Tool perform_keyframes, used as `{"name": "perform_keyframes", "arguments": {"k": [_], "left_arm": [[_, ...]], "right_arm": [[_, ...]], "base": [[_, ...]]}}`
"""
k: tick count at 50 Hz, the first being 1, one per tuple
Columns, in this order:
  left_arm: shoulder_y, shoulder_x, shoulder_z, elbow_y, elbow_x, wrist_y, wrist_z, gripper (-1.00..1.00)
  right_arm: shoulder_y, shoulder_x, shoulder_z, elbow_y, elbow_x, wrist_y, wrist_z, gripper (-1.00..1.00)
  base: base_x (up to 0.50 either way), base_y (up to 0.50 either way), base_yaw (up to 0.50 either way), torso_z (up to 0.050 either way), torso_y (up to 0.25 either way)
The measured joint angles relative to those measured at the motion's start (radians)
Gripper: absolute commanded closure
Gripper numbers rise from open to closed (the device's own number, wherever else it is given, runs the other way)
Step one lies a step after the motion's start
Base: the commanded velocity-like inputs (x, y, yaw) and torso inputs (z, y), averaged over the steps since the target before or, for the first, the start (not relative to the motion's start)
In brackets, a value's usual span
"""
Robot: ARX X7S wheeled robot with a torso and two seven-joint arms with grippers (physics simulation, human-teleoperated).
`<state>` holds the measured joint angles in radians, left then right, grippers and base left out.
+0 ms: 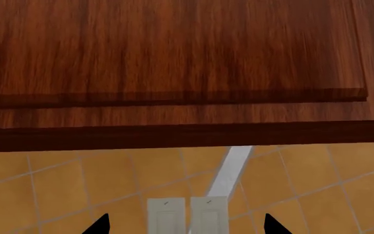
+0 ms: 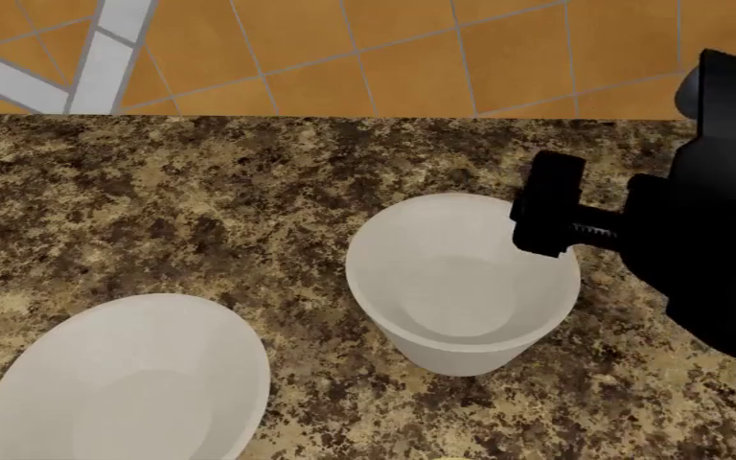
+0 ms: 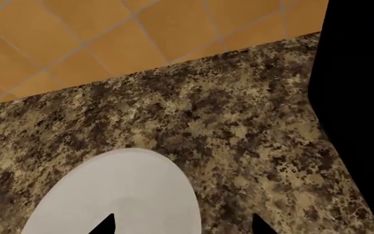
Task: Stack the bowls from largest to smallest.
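Observation:
Two plain white bowls stand on the speckled granite counter (image 2: 150,211). One deep bowl (image 2: 460,287) is at the middle. A wider-looking bowl (image 2: 126,383) is at the lower left. The floral bowl is out of view. My right arm (image 2: 713,230) reaches over the right rim of the middle bowl. My right gripper (image 3: 183,225) is open and holds nothing. It hovers over the rim of a white bowl (image 3: 119,195), one fingertip above the bowl and the other above the counter. My left gripper (image 1: 187,225) is open and empty, and faces the wall.
An orange tiled wall (image 2: 406,48) runs behind the counter. The left wrist view shows a dark wooden cabinet (image 1: 174,63) and two white wall plates (image 1: 187,217). A black robot part (image 3: 359,107) fills one side of the right wrist view.

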<state>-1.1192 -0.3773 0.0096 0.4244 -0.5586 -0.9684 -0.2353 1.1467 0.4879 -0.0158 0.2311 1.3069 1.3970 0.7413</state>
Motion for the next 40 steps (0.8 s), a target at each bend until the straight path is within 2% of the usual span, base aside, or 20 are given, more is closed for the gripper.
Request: {"name": "perform_keyframes", "arguments": {"k": [12,40], "left_arm": [[0.01,-0.005,0.01,-0.01,0.004,0.013,0.003,-1.0],[0.036,-0.021,0.012,-0.017,0.01,0.04,0.002,-1.0]], "right_arm": [[0.009,-0.002,-0.072,0.127,-0.067,-0.116,-0.103,-1.0],[0.021,-0.059,-0.218,0.361,-0.202,-0.275,-0.316,-1.0]], "base": [[0.0,0.0,0.0,0.0,0.0],[0.0,0.0,0.0,0.0,0.0]]}}
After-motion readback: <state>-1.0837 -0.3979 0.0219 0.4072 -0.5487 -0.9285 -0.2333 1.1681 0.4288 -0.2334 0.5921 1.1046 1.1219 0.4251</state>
